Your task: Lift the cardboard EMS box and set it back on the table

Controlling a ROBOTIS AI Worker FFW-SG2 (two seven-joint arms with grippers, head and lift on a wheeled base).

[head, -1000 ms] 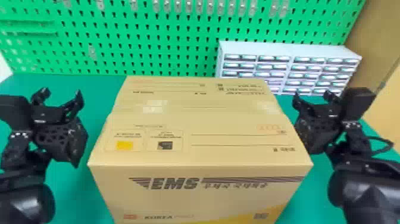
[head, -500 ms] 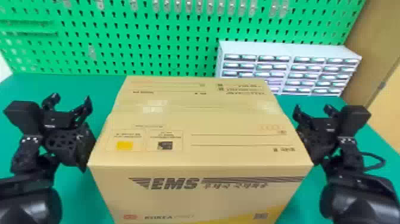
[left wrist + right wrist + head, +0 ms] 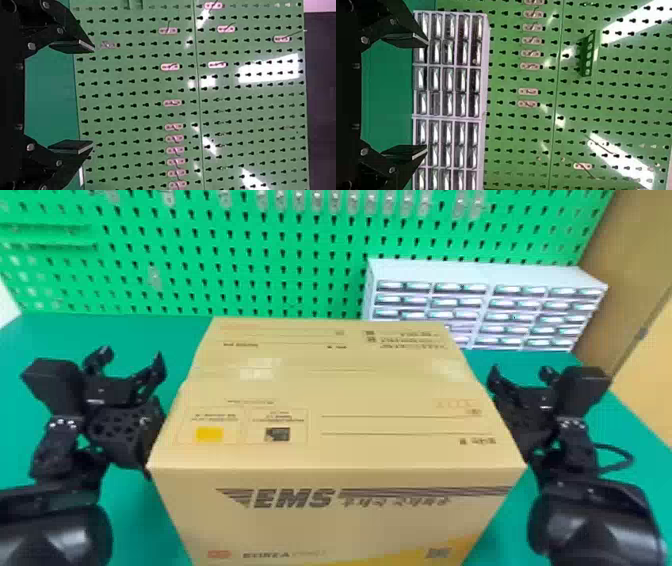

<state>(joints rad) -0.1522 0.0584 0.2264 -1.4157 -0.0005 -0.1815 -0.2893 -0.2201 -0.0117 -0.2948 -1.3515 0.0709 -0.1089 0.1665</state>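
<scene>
Box of tan cardboard, rectangular, taped and printed EMS (image 3: 340, 450), sits between the two claws, upright and apparently on the green counter (image 3: 132, 515). Just beside one side wall is the black two-fingered left claw (image 3: 131, 360); just beside the opposite wall is the matching right claw (image 3: 521, 372). Each has its fingers spread wide with nothing between them. Whether either claw's body touches the cardboard, I cannot tell.

Both claws have just moved in toward the box, which suggests a squeeze from two sides rather than a finger grip; the lift seems yet to begin. The next move likely calls for even inward pressure, since uneven contact could let the box tilt or slip.

Against the earliest frame, the left claw's gap to the cardboard has narrowed, while the box has kept its place. Beyond the right claw stands a pale many-drawered cabinet (image 3: 480, 275), before a green perforated pegboard (image 3: 295, 240).
</scene>
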